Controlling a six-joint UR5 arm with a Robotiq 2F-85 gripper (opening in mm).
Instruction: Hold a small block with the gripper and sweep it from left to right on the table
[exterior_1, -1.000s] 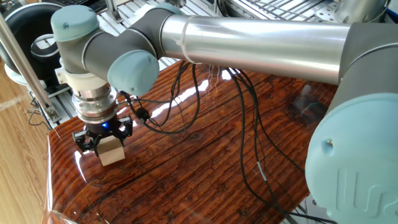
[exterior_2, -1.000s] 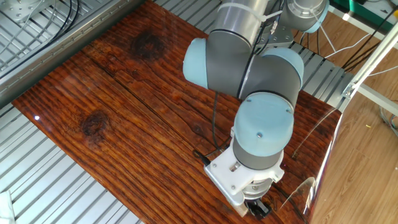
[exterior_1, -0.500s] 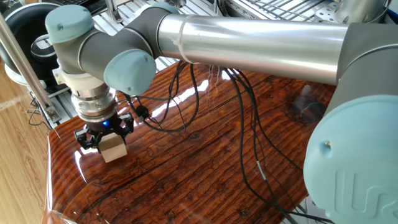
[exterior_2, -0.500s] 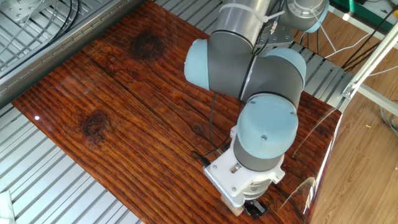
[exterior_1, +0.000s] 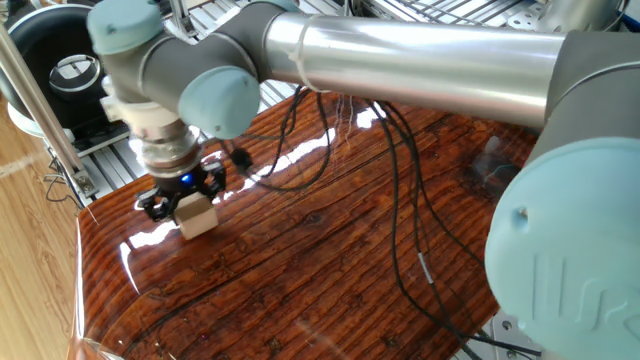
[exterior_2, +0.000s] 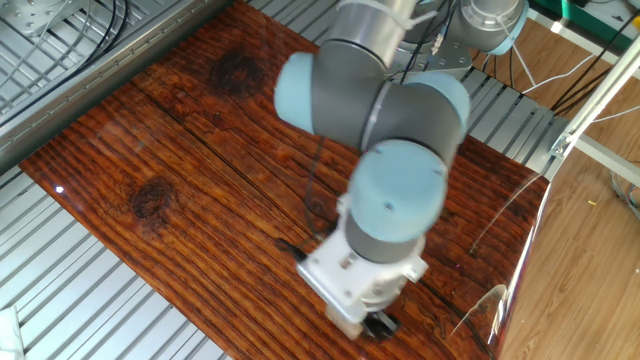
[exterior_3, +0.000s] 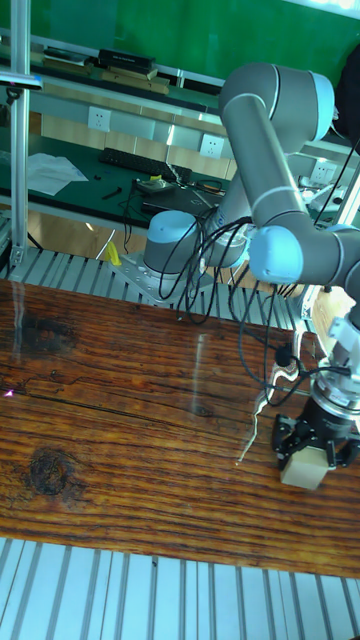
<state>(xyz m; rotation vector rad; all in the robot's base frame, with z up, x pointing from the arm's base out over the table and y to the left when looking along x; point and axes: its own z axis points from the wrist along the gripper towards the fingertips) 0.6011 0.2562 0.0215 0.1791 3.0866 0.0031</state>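
In one fixed view, at left of centre in the frame: black two-finger tool (exterior_1: 183, 196) pinching the small block (exterior_1: 197, 216), a pale beige wooden cube, prongs closed on opposite sides, blue light glowing just above on the tool's black body. Block low against the glossy reddish-brown desk (exterior_1: 330, 260), near the desk's left edge in this picture; contact with the surface likely but not certain, a bright reflection lying just beside it. Black cables trailing across the grain toward the lower right. In the other fixed view, low and right of centre: wrist and elbow joints blurred, covering nearly everything; only a dark bit of the tool (exterior_2: 378, 324) peeping out beneath the white flange near the bottom edge, block partly hidden, grip impossible to judge from here. Wide stretch of bare desk (exterior_2: 170, 150) filling the upper left of the frame. In the tall fixed view, at lower right: tool (exterior_3: 310, 446) pointing straight down, clamped around the block (exterior_3: 303, 468), cube resting at or just above the desk (exterior_3: 110, 430), close to the right border of the picture, with long open board reaching away to the left. As a judgement: grasp done, block secured and brought down to the surface; sweep apparently under way, going by the blur, but extent covered not readable from these pictures, nor how much travel is left.
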